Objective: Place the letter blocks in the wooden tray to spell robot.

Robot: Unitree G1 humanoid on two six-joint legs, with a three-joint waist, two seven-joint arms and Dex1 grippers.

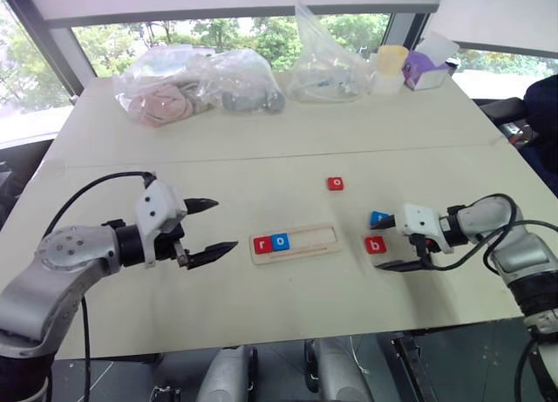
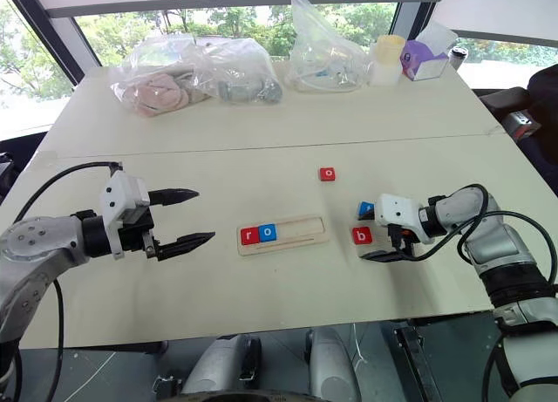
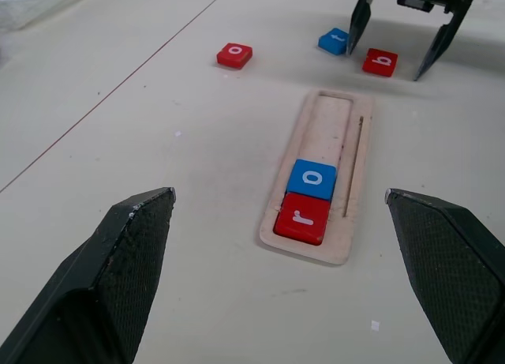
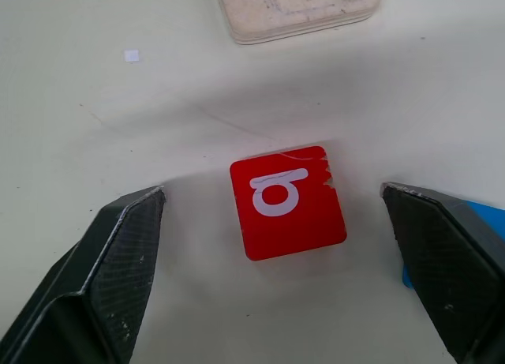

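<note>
The wooden tray [image 1: 309, 239] lies in the middle of the table, with a red r block [image 1: 262, 244] and a blue o block [image 1: 280, 241] side by side at its left end. A red o block [image 1: 336, 184] lies loose beyond the tray. Right of the tray, my right gripper [image 1: 384, 242] is open and down at the table, one finger on each side of the red b block [image 4: 288, 202] without touching it. The blue t block [image 1: 380, 219] sits just behind the b. My left gripper [image 1: 225, 224] hovers open and empty left of the tray.
Clear plastic bags [image 1: 196, 88] of soft items, another bag [image 1: 327, 66], a pale cup [image 1: 390, 68] and a purple box [image 1: 427, 69] line the table's far side. The front edge of the table [image 1: 261, 332] runs close below the tray.
</note>
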